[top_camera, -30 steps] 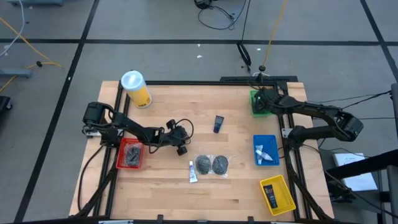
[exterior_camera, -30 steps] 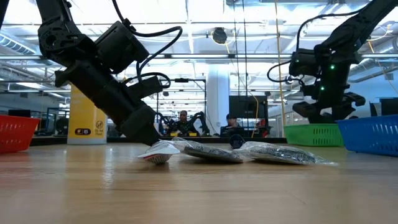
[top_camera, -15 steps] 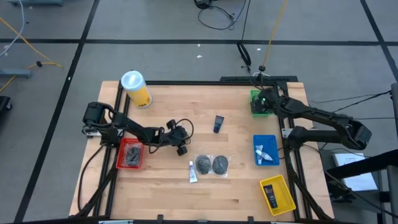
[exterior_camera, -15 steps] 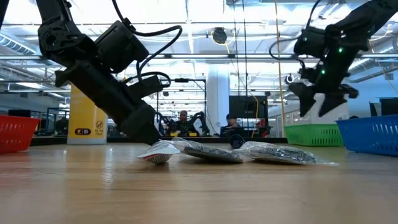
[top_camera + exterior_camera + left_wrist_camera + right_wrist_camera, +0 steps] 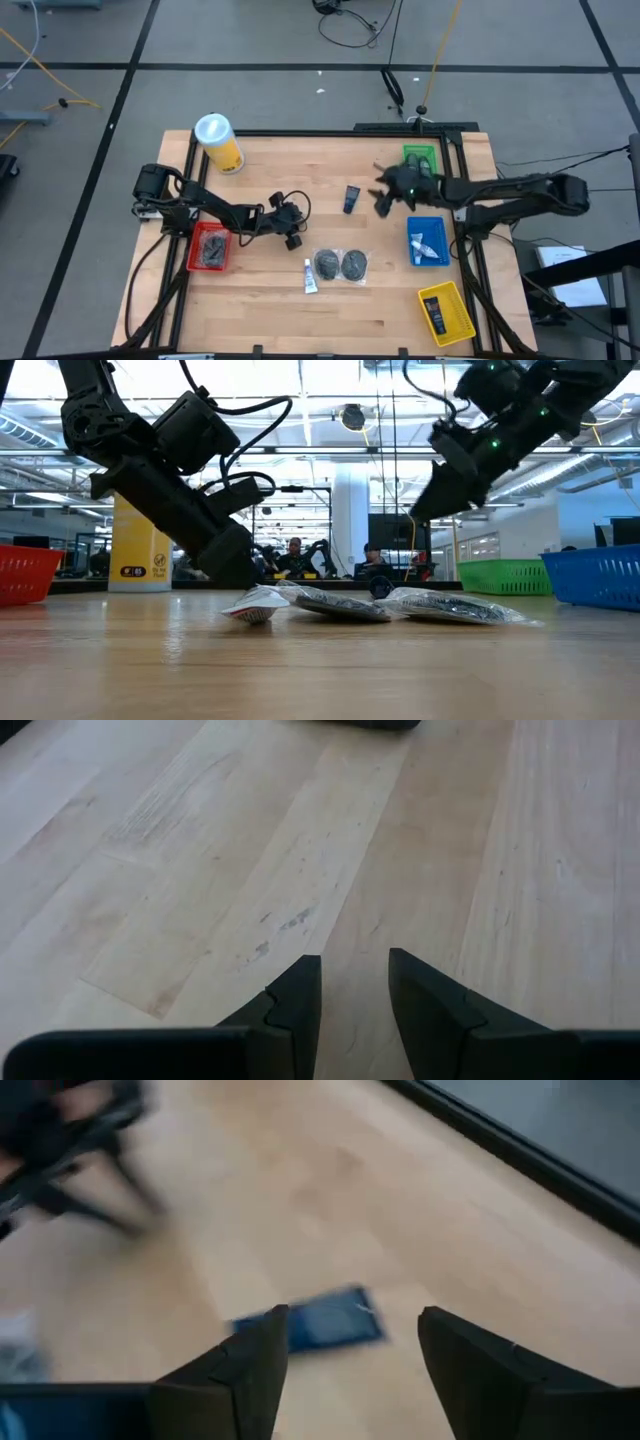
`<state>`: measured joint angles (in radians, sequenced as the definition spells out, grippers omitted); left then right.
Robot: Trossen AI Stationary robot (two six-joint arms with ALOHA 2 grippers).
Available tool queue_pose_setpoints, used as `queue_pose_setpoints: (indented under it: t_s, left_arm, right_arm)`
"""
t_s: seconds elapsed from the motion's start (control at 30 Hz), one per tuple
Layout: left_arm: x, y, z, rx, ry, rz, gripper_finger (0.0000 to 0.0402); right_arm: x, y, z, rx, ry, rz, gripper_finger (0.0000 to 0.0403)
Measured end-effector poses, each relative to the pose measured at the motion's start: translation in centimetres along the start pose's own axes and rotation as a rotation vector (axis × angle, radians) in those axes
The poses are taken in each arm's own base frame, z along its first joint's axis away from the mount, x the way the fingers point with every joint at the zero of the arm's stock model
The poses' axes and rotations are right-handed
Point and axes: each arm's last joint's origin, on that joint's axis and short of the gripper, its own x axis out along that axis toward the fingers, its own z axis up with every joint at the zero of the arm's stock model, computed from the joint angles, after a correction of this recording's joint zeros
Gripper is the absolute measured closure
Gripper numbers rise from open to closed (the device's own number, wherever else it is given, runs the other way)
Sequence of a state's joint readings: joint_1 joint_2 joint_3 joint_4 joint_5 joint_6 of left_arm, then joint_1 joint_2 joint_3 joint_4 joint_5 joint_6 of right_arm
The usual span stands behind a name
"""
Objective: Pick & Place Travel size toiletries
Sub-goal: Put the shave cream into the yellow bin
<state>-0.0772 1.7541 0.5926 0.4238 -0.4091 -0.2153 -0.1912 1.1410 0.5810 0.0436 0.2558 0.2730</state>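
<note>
A small dark bottle (image 5: pixel 351 199) lies on the wood near the table's middle; in the right wrist view the bottle (image 5: pixel 325 1323) looks bluish. Two round dark packets (image 5: pixel 341 264) and a thin white-blue tube (image 5: pixel 310 276) lie nearer the near edge; in the low view the packets (image 5: pixel 400 605) and the tube (image 5: pixel 255 607) rest flat. My right gripper (image 5: pixel 382 198) (image 5: pixel 352 1318) hovers open just right of the bottle, touching nothing. My left gripper (image 5: pixel 291 226) (image 5: pixel 355 988) is open, low over bare wood left of the items.
A red bin (image 5: pixel 210 248) with dark items sits at the left edge. A green bin (image 5: pixel 421 158), a blue bin (image 5: pixel 427 241) holding a tube, and a yellow bin (image 5: pixel 445 313) line the right side. A yellow canister (image 5: pixel 219 142) stands at the far left corner.
My right gripper has swung from over the green bin toward the table's left and a little nearer, arriving beside the dark bottle. The left arm and the items have stayed put.
</note>
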Motion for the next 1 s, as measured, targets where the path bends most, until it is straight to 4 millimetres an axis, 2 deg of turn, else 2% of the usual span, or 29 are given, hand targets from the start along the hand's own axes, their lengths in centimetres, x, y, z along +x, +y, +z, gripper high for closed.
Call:
queue_pose_setpoints:
  t_s: [0.1, 0.17, 0.27, 0.37, 0.53, 0.67, 0.9, 1.0]
  left_arm:
    - [0.0, 0.0, 0.0, 0.0, 0.0, -0.001, 0.0282]
    - [0.0, 0.0, 0.0, -0.001, 0.001, -0.007, 0.0282]
    - [0.0, 0.0, 0.0, -0.001, 0.003, -0.012, 0.0282]
    - [0.0, 0.0, 0.0, -0.001, 0.004, -0.018, 0.0282]
    - [0.0, -0.1, 0.0, -0.002, 0.004, -0.018, 0.0282]
    - [0.0, 0.0, 0.0, -0.002, 0.004, -0.017, 0.0282]
    - [0.0, 0.0, 0.0, -0.002, 0.001, -0.015, 0.0282]
    - [0.0, 0.0, 0.1, -0.005, -0.001, -0.015, 0.0282]
  right_arm:
    - [0.8, 2.2, -0.6, -0.139, -0.017, 0.091, 0.0192]
    - [1.5, 3.5, -0.9, -0.169, -0.035, 0.181, 0.0192]
    - [2.8, 4.9, -1.2, -0.145, -0.085, 0.255, 0.0185]
    - [4.0, 5.4, -1.7, -0.101, -0.103, 0.261, 0.0166]
    - [5.4, 5.6, -2.8, -0.112, -0.098, 0.161, 0.011]
    - [5.7, 6.3, -3.5, -0.099, -0.102, 0.11, 0.0078]
    - [6.8, 9.1, -3.9, -0.052, -0.157, -0.095, 0.0079]
    - [8.0, 10.0, -4.2, 0.007, -0.143, -0.158, 0.0084]
